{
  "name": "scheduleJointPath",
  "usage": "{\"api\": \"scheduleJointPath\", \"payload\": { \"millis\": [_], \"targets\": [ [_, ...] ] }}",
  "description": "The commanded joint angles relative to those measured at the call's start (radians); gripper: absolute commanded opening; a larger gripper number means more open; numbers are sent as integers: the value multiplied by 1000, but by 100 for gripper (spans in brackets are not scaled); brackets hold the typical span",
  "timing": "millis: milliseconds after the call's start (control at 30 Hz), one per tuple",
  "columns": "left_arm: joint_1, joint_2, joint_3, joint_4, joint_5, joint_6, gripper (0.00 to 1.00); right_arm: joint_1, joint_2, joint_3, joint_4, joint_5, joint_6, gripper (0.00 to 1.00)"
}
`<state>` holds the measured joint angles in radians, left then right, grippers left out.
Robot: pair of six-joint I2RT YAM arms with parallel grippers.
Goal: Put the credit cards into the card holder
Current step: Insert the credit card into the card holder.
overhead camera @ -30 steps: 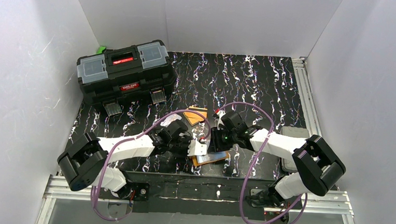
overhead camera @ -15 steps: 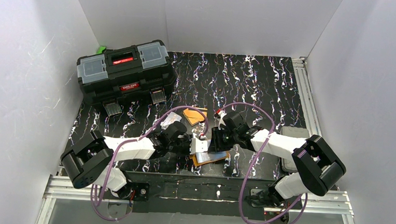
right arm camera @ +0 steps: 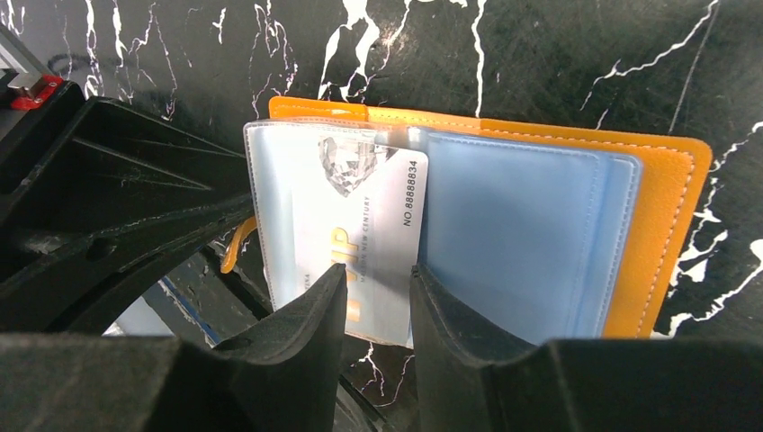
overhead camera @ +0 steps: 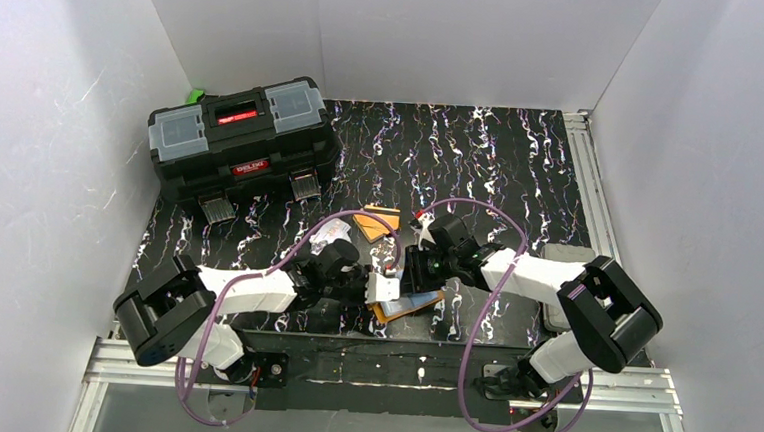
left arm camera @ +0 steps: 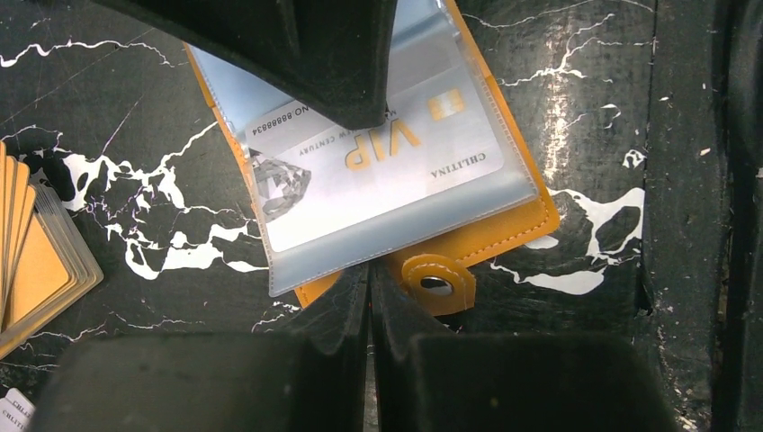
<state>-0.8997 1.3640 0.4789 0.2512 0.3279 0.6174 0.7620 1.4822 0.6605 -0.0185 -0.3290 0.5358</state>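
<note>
The card holder lies open near the table's front edge, orange with clear bluish sleeves. A white credit card marked VIP sits partway inside the left sleeve, its numbered end sticking out. My right gripper is open above that card, and one finger rests over its end. My left gripper is shut with nothing in it, its tips against the holder's edge beside the snap tab. In the top view the two grippers, left and right, meet over the holder.
A stack of orange cards lies left of the holder, also seen behind the grippers, with white cards beside it. A big black toolbox stands at the back left. A grey pad lies at the right edge.
The left arm has shifted slightly toward the near edge. Both grippers stay at the holder with their jaws unchanged.
</note>
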Motion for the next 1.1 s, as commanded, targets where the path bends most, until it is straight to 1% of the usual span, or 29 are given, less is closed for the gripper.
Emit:
{"api": "scheduleJointPath", "payload": {
  "millis": [0, 133, 267, 367, 500, 600, 700, 767, 833, 900, 967, 1067],
  "targets": [
    [-16, -20, -28, -27, 35, 10, 0, -7, -35, 25, 26, -31, -3, 39],
    [-17, -35, -29, -24, 30, 9, 0, -30, -44, 29, 35, -48, 0, 39],
    [-16, -40, -8, -44, 13, 12, 0, -32, -14, 31, 61, -72, 14, 39],
    [-16, -35, -19, -28, 16, 35, 0, -32, 3, 30, 82, -86, 26, 38],
    [-16, -51, -19, -25, 8, 39, 0, -32, -3, 31, 64, -76, 11, 38],
    [-16, -75, 20, -85, -14, 15, 0, -33, -8, 33, 43, -59, -1, 38],
    [-17, -85, 86, -215, -78, -3, 0, -44, -18, 29, 40, -48, -8, 38],
    [-15, -109, 87, -273, -94, 15, 0, -57, -22, 34, 35, -46, -12, 38],
    [-15, -156, 47, -261, -66, 37, 0, -64, -22, 38, 35, -50, -15, 38],
    [-17, -173, 20, -217, -20, 63, 0, -65, -17, 41, 35, -50, -15, 38],
    [-19, -137, 35, -194, -12, 55, 0, -66, -14, 38, 38, -51, -14, 38],
    [-29, -46, 87, -222, -31, 82, 0, -66, -10, 33, 40, -57, -12, 38]
  ]
}}
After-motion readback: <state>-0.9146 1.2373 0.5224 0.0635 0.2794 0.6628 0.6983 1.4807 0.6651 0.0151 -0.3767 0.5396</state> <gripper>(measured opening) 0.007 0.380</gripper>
